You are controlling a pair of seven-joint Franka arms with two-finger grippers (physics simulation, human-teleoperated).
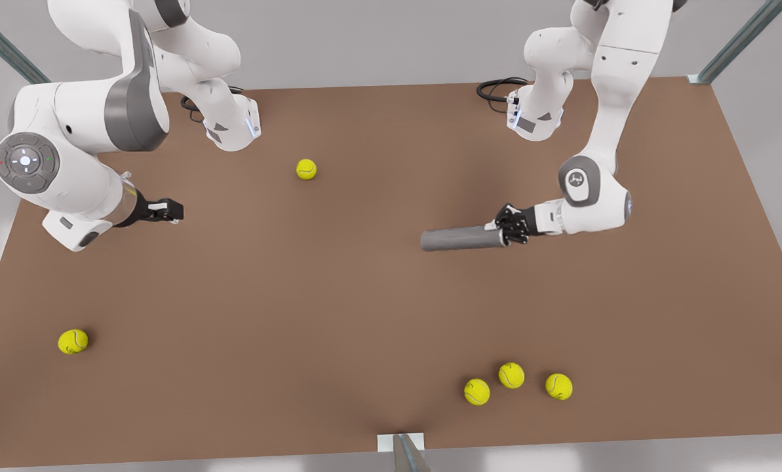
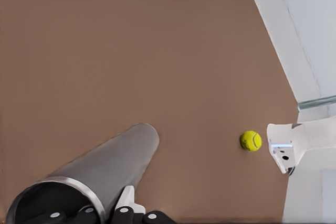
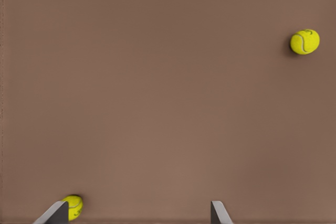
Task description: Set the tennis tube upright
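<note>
Tennis tube [image 1: 461, 238] held above brown bench [image 1: 338, 308]; left tool [image 1: 510, 226] clamped on its silvery-rimmed end; right tool [image 1: 168, 210] spread wide, hovering well apart, waiting.

I saw the brown table [image 1: 364, 314] below the grey tennis tube [image 1: 459, 238], held in the air right of centre. One tennis ball [image 1: 306, 169] lay far, another [image 1: 73, 341] near left, three balls [image 1: 511, 375] clustered near right.
</note>
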